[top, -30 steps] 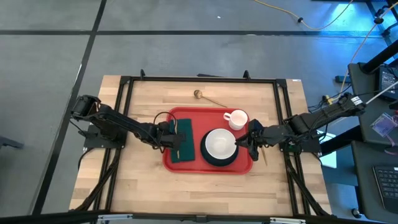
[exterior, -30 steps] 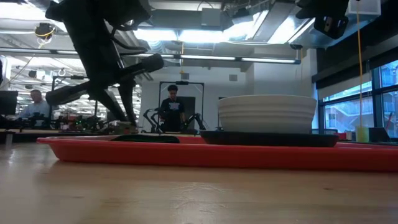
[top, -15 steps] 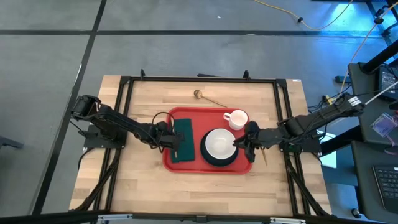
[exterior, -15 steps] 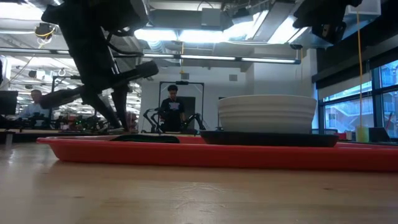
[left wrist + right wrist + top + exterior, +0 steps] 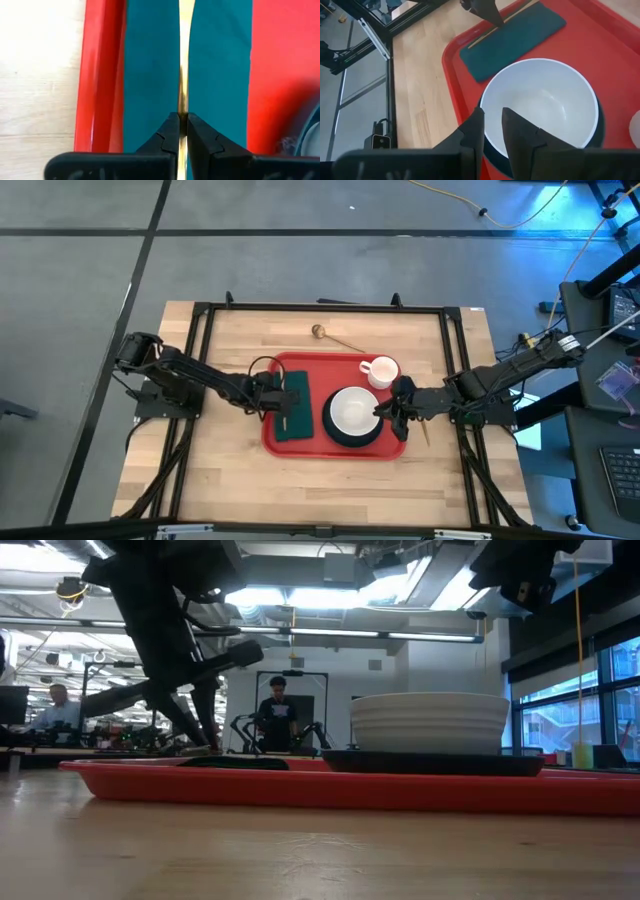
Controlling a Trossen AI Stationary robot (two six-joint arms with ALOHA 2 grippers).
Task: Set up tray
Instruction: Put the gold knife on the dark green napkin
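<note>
Red tray (image 5: 335, 448) sits mid counter (image 5: 230, 480), stiff, slick, loaded. Grab rim. Left pincer (image 5: 182, 125) pinches thin gold stick (image 5: 184, 60) over green cloth (image 5: 150, 75). Right pincer (image 5: 492, 125) nearly closed, empty, above white bowl (image 5: 540, 110).

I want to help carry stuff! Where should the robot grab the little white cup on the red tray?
Probably by the rim of the white cup, coming straight down from above: it stands upright with its mouth open. The side away from the white bowl looks best, since the bowl stands close beside it on the red tray.
</note>
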